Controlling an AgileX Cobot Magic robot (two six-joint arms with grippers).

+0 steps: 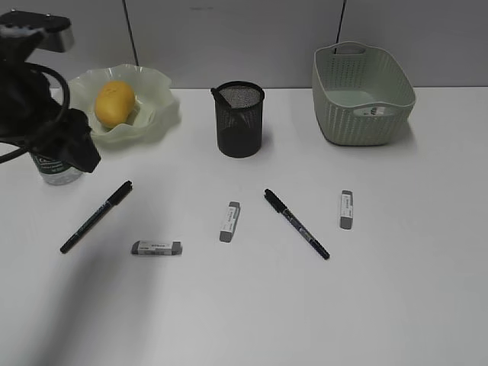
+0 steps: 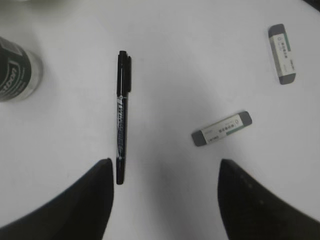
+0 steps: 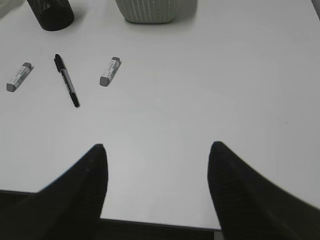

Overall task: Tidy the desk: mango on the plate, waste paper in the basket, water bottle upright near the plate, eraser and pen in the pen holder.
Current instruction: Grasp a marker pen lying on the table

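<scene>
The mango (image 1: 114, 103) lies in the pale green plate (image 1: 156, 114) at the back left of the desk (image 1: 396, 297). The water bottle (image 1: 55, 169) stands in front of the plate, partly hidden by my left arm; it also shows in the left wrist view (image 2: 15, 75). The waste paper (image 1: 377, 111) lies in the basket (image 1: 362, 114). Two pens (image 1: 97, 216) (image 1: 296, 223) and three erasers (image 1: 156, 247) (image 1: 229, 221) (image 1: 346, 209) lie in front of the pen holder (image 1: 240, 122). My left gripper (image 2: 166, 165) is open and empty above the left pen (image 2: 121, 117) and an eraser (image 2: 221, 128). My right gripper (image 3: 156, 147) is open and empty.
The right gripper hovers over the desk's front edge and is out of the exterior view. Its wrist view shows a pen (image 3: 66, 80), two erasers (image 3: 20, 76) (image 3: 110, 71), the pen holder (image 3: 50, 12) and the basket (image 3: 147, 10) far ahead.
</scene>
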